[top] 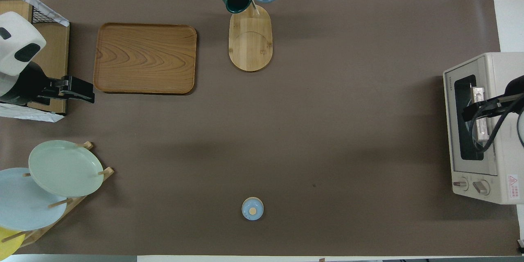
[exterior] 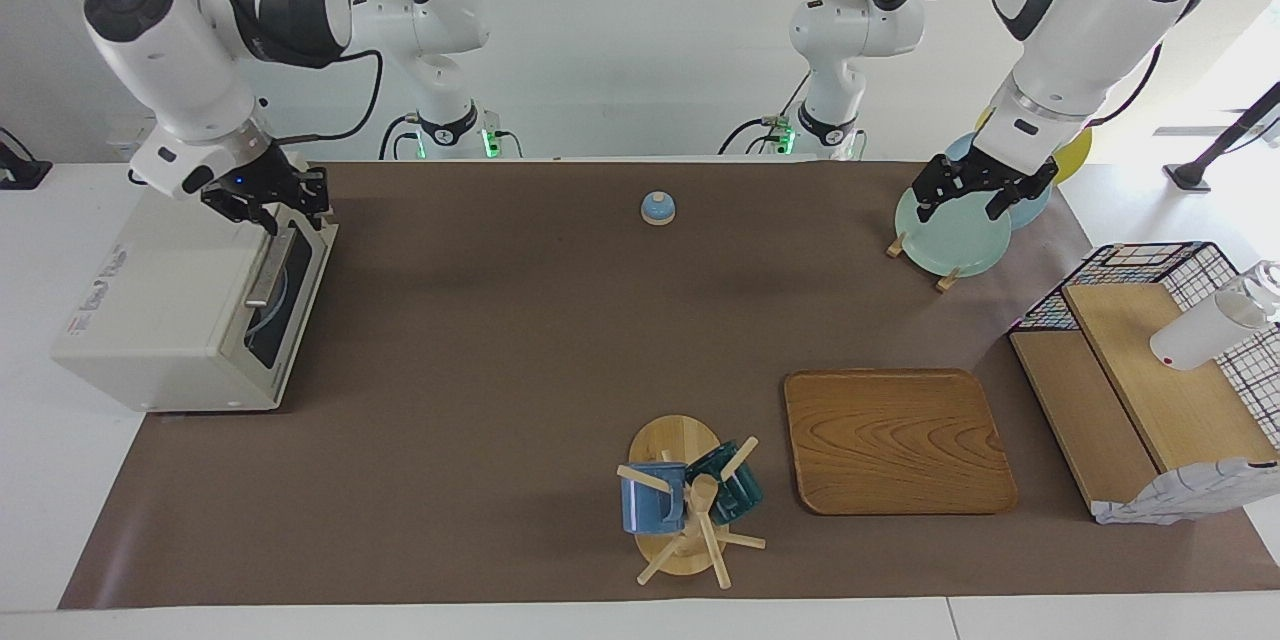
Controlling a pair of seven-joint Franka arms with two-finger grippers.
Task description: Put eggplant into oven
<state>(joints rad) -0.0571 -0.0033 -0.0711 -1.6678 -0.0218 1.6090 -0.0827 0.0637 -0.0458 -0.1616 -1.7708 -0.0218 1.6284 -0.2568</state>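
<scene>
The right gripper (exterior: 282, 203) hangs over the oven's (exterior: 160, 300) top front edge, jaws parted and holding nothing; its arm bends up and back toward its base. The oven sits at the right arm's end of the table, its glass door shut. The eggplant cannot be seen. The left gripper (exterior: 968, 190) waits over the gap between the plate rack (exterior: 945, 240) and the tray, jaws spread and empty. A brown mat (exterior: 520, 350) covers the white table, carrying a wooden tray (exterior: 895, 440), a mug tree (exterior: 685, 505) and a small blue bell (exterior: 657, 208).
</scene>
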